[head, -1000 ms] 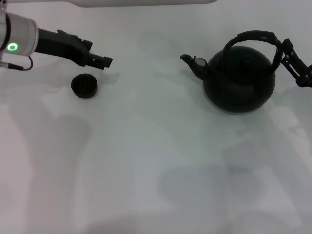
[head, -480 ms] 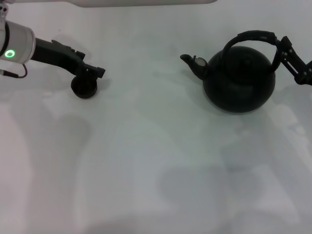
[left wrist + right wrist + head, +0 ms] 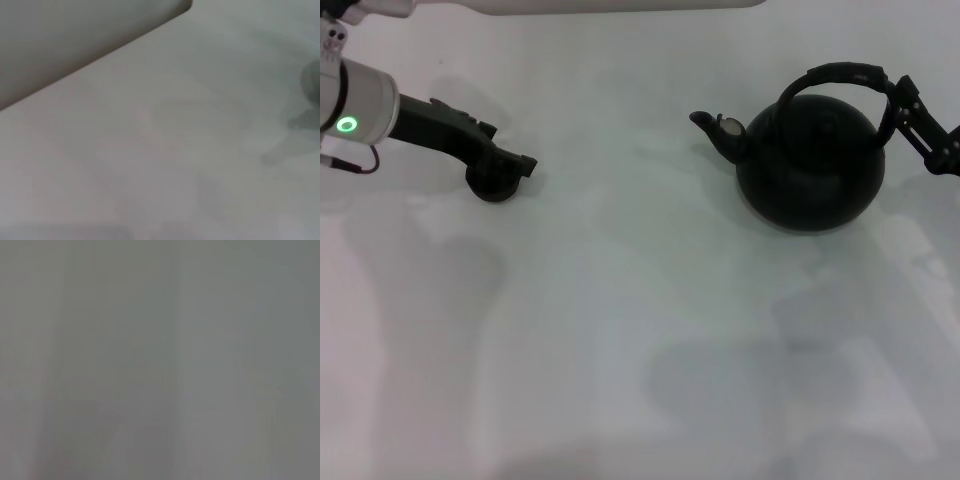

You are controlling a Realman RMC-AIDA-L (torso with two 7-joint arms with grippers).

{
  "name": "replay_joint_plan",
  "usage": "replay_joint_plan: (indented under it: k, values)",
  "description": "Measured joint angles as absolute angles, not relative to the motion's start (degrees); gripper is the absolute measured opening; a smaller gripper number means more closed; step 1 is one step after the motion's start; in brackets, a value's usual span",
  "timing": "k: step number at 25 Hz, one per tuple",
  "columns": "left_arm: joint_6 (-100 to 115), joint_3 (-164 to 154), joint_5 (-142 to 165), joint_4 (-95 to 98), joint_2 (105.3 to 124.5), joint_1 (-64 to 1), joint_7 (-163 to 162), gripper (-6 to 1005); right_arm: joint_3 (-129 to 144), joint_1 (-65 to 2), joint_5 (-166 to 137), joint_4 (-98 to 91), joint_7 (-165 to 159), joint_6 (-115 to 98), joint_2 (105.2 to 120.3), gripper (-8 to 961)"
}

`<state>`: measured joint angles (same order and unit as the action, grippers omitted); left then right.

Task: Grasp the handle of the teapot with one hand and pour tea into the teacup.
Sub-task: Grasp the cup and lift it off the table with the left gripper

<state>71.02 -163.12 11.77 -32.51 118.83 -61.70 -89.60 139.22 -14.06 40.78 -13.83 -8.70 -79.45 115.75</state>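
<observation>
The large black teapot (image 3: pixel 810 165) stands upright at the right of the white table, spout pointing left. Its arched handle (image 3: pixel 840 72) stands up over the lid. My right gripper (image 3: pixel 903 103) is at the handle's right end, close against it; I cannot tell whether it holds it. The small dark teacup (image 3: pixel 490 187) sits at the far left. My left gripper (image 3: pixel 520 163) is low over the cup's top and hides part of it. No tea shows. The right wrist view shows only plain grey.
The white table (image 3: pixel 640 330) spreads between the cup and the teapot and toward the front. In the left wrist view a table edge (image 3: pixel 100 55) runs across, with a blurred dark shape (image 3: pixel 312 85) at the side.
My left gripper has come down and toward the front from above and right of the teacup until it lies over the cup's top. The right gripper and the teapot have barely moved.
</observation>
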Motion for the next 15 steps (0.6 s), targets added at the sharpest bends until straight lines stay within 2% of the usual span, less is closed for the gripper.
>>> replay_joint_plan:
  k: [15]
  values:
    - [70.3, -163.1, 13.2, -31.7, 118.92, -60.9, -89.8, 837, 139.3, -14.0, 40.8, -14.0, -8.7, -79.5, 115.83, 884]
